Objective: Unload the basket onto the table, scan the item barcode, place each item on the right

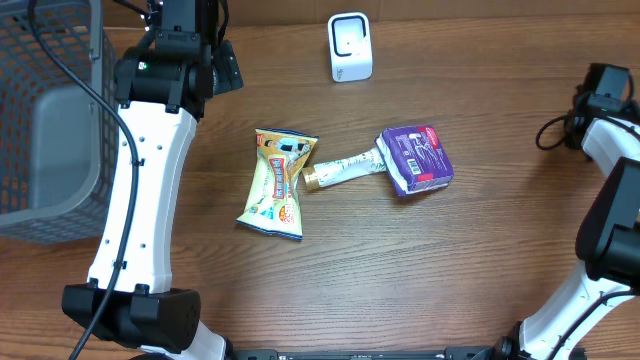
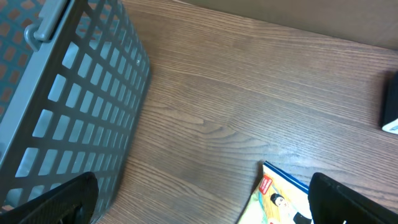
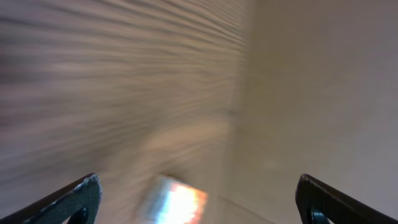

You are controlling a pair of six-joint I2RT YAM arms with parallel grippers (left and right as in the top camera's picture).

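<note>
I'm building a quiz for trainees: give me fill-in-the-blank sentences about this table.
The snack bag is mostly ___ in colour.
The tube lies between the snack bag and the ___ pack.
In the overhead view, the mesh basket stands at the table's ___ edge.
Missing words: yellow, purple, left.

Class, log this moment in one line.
left gripper open, empty | right gripper open, empty | snack bag, tube, purple pack untouched | scanner idle
</note>
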